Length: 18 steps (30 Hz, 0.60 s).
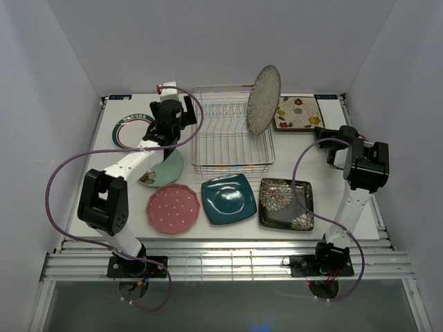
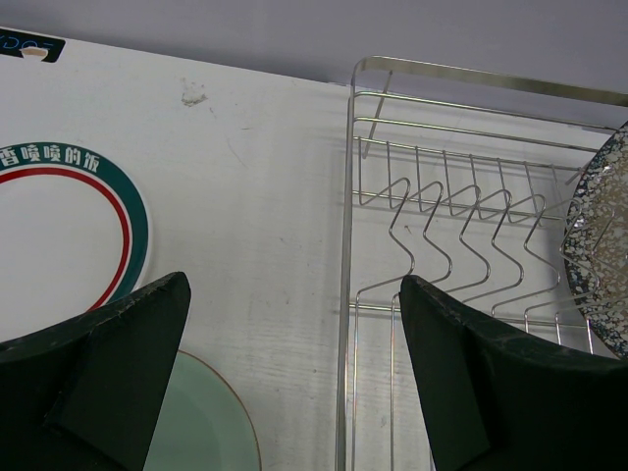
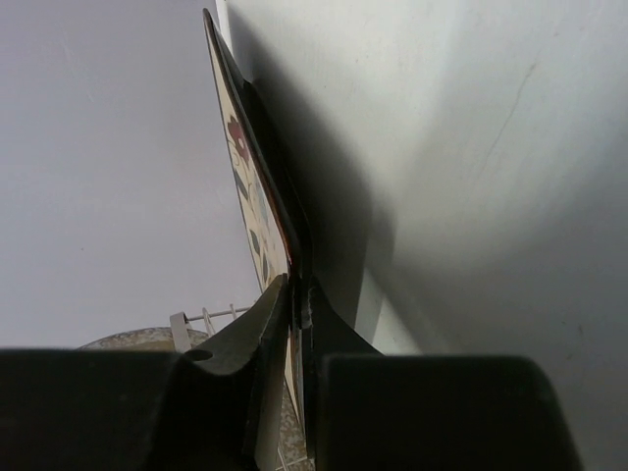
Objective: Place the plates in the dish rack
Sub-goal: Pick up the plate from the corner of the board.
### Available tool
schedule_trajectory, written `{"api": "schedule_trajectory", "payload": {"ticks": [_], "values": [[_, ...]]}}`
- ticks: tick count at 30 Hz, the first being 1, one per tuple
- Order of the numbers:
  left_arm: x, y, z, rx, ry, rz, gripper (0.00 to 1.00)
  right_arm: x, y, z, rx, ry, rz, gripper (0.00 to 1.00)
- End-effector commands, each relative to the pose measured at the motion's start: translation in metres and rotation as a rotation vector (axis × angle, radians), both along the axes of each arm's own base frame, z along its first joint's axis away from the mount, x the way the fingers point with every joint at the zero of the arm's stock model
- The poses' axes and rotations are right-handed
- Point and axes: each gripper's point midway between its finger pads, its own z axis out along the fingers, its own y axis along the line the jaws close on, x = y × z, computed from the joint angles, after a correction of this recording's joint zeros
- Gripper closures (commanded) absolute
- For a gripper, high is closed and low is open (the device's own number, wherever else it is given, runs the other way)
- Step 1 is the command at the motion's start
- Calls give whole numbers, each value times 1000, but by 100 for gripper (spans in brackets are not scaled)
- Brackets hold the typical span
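The silver wire dish rack (image 1: 232,135) stands at the table's middle back, with the speckled grey plate (image 1: 263,99) upright at its right end. My right gripper (image 1: 324,137) is shut on the edge of the cream floral square plate (image 1: 299,113), and the right wrist view shows the fingertips (image 3: 283,294) pinching that plate (image 3: 250,186). My left gripper (image 2: 294,285) is open and empty, just left of the rack (image 2: 442,196), between the white teal-rimmed plate (image 2: 98,216) and the mint plate (image 2: 206,422).
The pink dotted plate (image 1: 173,207), the teal square plate (image 1: 228,198) and the black floral plate (image 1: 286,203) lie in a row in front of the rack. The mint plate (image 1: 165,167) lies partly under my left arm. White walls enclose the table.
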Motion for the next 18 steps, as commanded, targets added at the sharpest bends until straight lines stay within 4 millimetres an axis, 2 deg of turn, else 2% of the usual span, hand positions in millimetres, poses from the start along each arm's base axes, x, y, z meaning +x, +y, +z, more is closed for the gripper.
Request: {"api": "schedule_trajectory", "payload": {"ticks": [1,11,16,18], "values": [[0,2,3,-4,-12,3,2,9,-9,73,-41,-201,-14,92],[1,2,1,-1,-10,5,2,1,-17,90,-56,-232,-33,92],[1,3,6,11,-10,1,2,-10,-18,89,-63,-207,-39,92],[0,2,8,10,-14,-5,2,-19,-16,82,-66,-185,-38,92]]}}
